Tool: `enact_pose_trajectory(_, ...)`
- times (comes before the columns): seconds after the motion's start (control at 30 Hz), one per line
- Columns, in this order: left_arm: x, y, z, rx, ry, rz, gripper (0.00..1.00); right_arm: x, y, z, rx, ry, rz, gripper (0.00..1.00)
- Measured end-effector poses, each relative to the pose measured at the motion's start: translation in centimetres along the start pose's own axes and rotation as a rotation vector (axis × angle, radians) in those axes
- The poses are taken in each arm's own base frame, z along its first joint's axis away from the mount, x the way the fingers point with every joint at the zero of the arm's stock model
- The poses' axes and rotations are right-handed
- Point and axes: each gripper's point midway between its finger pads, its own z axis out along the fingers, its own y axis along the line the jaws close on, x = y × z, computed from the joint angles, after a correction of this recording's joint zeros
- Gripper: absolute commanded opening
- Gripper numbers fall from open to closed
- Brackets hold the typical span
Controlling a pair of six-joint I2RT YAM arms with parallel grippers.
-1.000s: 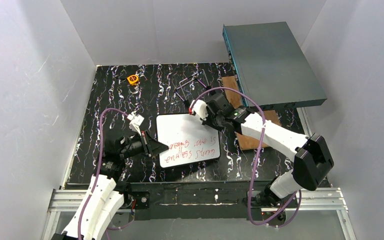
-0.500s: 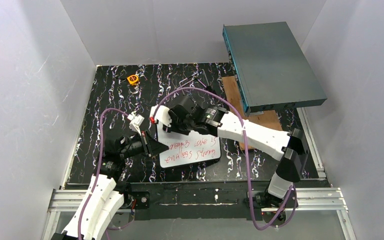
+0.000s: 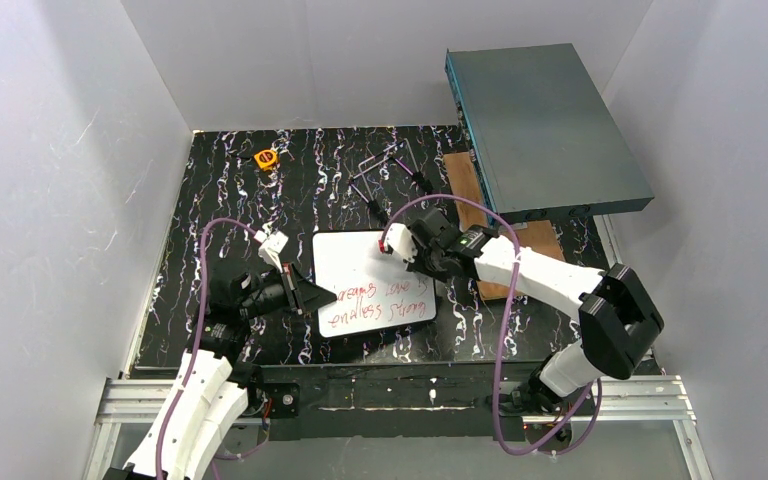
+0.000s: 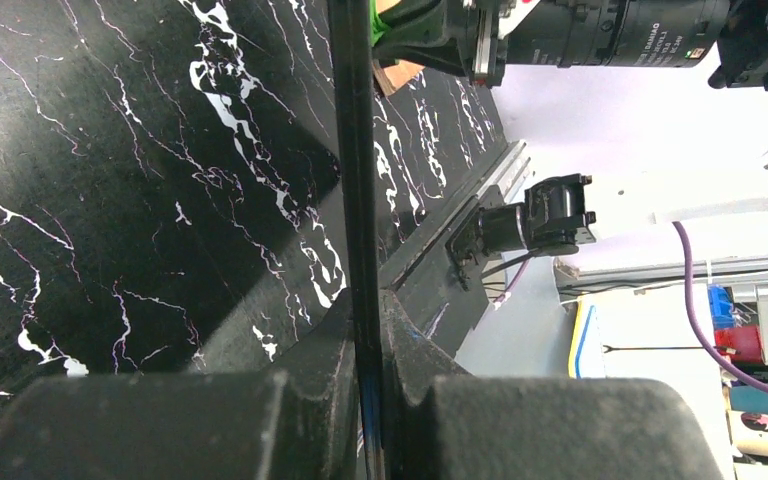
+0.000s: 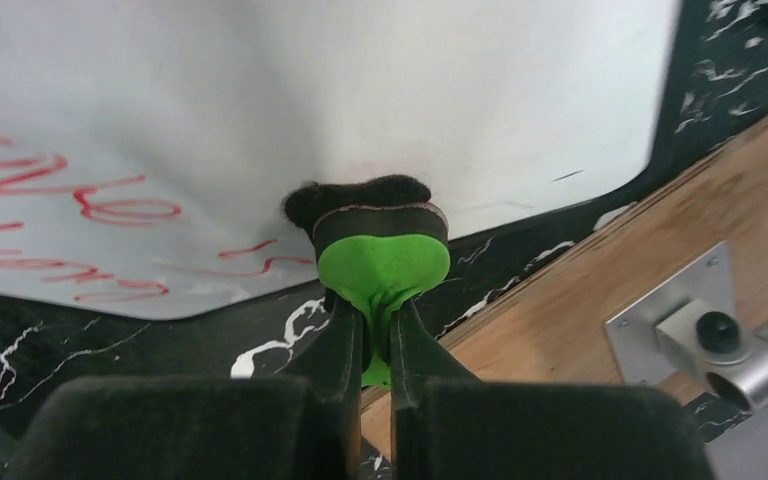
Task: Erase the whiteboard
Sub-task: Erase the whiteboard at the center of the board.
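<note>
Right wrist: right claw [image 5: 370, 330] clamped on green eraser [image 5: 382, 258], pressed to whiteboard [image 5: 360, 90]; left claw [image 4: 365, 370] pinching whiteboard's edge.

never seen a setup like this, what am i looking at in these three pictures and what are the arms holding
These are two white robot arms bolted at the near edge of a black marbled table. The wide picture comes from a fixed camera above and behind them; the other two come from cameras on each wrist, looking past that arm's own fingers.

The left gripper is shut on the thin black edge of the whiteboard, apparently steadying it. The right gripper is shut on a small green eraser whose dark pad presses on the board. The upper part of the board is clean; red handwriting remains below.

Also there: a large grey-teal metal box, a brown wooden board partly under it, a black wire stand, and a small orange object too small to identify.
</note>
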Motion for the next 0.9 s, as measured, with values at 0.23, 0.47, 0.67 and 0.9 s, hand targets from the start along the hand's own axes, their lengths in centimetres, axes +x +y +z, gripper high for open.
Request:
enact_pose_trajectory(0.23, -0.1, 0.1, 0.0, -0.003, -0.004, 0.007, 0.0, -2.1, 1.8, -1.1, -0.113, -0.04, -0.021, 0.01)
enact_pose_trajectory(0.47, -0.2, -1.0, 0.0, 0.055, 0.003, 0.038, 0.0, -15.9, 2.4, -6.8, -0.227, -0.377, -0.052, 0.01)
enact_pose_trajectory(0.67, 0.0, -1.2, -0.1, 0.062, 0.013, 0.026, 0.0, -16.2, 2.0, -6.3, -0.216, -0.4, -0.028, 0.01)
enact_pose_trajectory(0.9, 0.0, -0.5, 0.2, 0.038, 0.011, -0.007, 0.0, -3.1, 2.3, -2.3, -0.186, -0.139, 0.038, 0.01)
